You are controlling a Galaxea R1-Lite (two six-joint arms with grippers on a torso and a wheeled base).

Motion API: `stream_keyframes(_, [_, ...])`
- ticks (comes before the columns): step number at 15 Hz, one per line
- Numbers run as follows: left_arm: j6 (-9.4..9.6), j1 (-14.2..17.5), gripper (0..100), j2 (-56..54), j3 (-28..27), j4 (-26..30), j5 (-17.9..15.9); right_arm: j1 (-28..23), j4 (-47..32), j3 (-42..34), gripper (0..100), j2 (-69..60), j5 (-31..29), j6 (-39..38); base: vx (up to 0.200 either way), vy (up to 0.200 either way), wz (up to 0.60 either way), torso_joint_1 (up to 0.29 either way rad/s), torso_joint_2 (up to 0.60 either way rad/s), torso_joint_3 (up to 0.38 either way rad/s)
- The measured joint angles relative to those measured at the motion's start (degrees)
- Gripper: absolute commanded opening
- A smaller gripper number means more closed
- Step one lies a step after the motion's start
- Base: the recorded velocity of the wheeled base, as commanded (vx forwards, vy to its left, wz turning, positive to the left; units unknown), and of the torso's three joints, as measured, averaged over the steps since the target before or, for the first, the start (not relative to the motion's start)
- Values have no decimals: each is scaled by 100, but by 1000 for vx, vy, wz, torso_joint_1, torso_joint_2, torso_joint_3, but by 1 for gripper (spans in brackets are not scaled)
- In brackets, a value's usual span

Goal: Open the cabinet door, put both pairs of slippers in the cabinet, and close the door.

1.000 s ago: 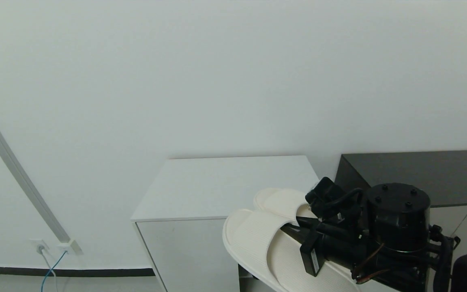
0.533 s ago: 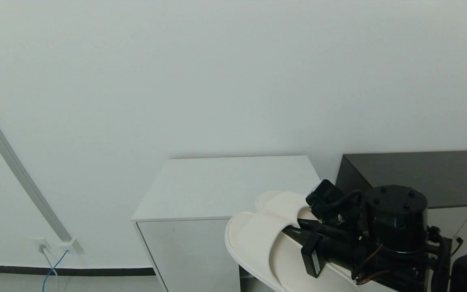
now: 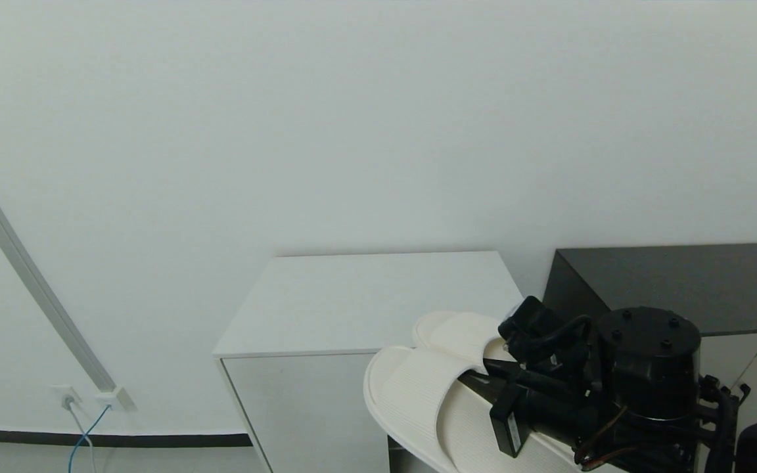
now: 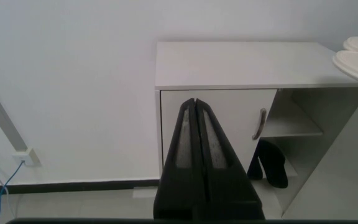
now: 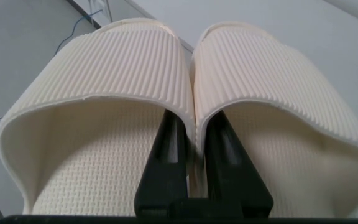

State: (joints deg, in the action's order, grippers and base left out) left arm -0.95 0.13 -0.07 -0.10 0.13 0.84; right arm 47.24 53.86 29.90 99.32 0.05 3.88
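Note:
A pair of cream ribbed slippers (image 3: 418,391) hangs in front of the white cabinet (image 3: 365,302), level with its top front edge on the right side. My right gripper (image 3: 480,376) is shut on them, one finger inside each slipper (image 5: 117,81), pinching the two touching inner walls between the fingers (image 5: 166,155). The left wrist view faces the cabinet (image 4: 241,62) from farther back. Its right door stands open on a shelf (image 4: 294,124), and its left door (image 4: 216,118) is closed. My left gripper (image 4: 195,109) is shut and holds nothing.
A dark pair of shoes (image 4: 271,165) sits in the cabinet's lower compartment. A dark grey cabinet (image 3: 681,282) adjoins on the right. On the wall at left run a slanted cable duct (image 3: 23,269) and a socket (image 3: 64,396) with a blue cable.
My right arm has sunk slightly and shifted a little to the right, carrying the slippers with it. The cabinet has not moved.

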Motion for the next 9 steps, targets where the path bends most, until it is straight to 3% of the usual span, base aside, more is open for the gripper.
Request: stream_keyframes(9, [2,2,0,0,0,-2,2,59,-7,-48,0,24,2,15,0,0,0,-154,345,188])
